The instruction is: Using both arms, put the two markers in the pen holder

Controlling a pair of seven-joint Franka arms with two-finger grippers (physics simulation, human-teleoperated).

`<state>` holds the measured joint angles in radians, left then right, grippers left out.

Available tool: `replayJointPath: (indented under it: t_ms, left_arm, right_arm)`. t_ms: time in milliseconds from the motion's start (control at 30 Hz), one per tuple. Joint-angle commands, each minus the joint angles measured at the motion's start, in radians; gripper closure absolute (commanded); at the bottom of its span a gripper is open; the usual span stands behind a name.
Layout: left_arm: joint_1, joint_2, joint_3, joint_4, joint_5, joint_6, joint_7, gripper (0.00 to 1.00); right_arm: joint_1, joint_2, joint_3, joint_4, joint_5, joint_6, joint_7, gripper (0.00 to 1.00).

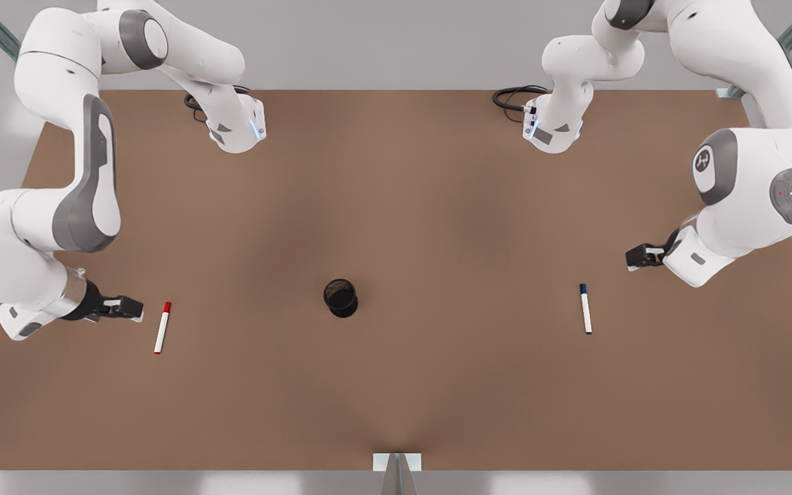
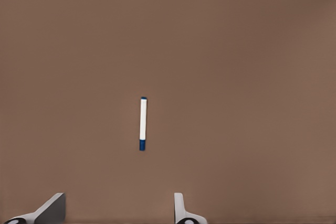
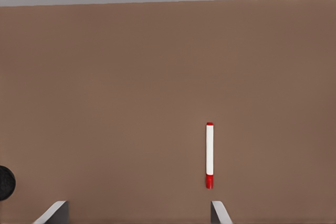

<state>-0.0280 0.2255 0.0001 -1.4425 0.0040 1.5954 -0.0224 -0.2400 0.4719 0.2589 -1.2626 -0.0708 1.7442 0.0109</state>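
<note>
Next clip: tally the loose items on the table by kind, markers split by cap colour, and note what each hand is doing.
Red-capped marker: 1
Blue-capped marker: 1
Black pen holder: 1
Total: 3
All three rest apart on the brown table, markers lying flat. The left hand is open above the blue-capped marker; the right hand is open beside the red-capped one.

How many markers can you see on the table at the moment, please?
2. The red marker lies flat on the table at the front view's left, beside the right gripper. The blue marker lies flat at the front view's right, below the left gripper. Both are outside the pen holder.
</note>
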Motion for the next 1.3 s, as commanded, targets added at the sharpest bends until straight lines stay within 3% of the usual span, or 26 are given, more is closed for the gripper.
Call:
replayJointPath:
  t_ms: [0,133,233,367,967,1067,1133,1267]
  left_arm:
    - [0.000,0.000,0.000,0.001,-0.001,-0.003,0.150,0.00]
    - [0.065,0.112,0.000,-0.042,-0.107,0.221,0.157,0.00]
    - [0.042,0.140,-0.003,-0.274,-0.104,0.583,0.205,0.00]
    - [0.008,0.226,-0.003,-0.345,-0.093,0.744,0.208,0.00]
    - [0.017,0.384,0.037,-0.437,-0.094,0.893,0.197,0.00]
    - [0.028,0.393,0.037,-0.435,-0.096,0.902,0.196,0.08]
    - [0.028,0.394,0.037,-0.434,-0.098,0.902,0.196,0.26]
    - [0.026,0.407,0.037,-0.434,-0.098,0.902,0.196,0.36]
  right_arm:
    - [-0.001,0.005,0.000,-0.001,0.000,0.014,0.049,0.00]
    - [-0.002,0.034,0.000,-0.008,-0.001,0.060,0.047,0.00]
    - [-0.002,0.128,0.000,-0.008,-0.032,0.143,0.047,0.00]
    - [0.007,0.201,-0.007,-0.086,-0.060,0.205,0.064,0.00]
    - [-0.027,0.382,-0.087,-0.024,-0.132,0.276,0.020,0.00]
    - [-0.028,0.399,-0.096,-0.032,-0.152,0.276,0.018,0.00]
    - [-0.027,0.404,-0.096,-0.063,-0.181,0.314,0.018,0.00]
    - [-0.028,0.404,-0.096,-0.109,-0.195,0.348,0.020,0.01]
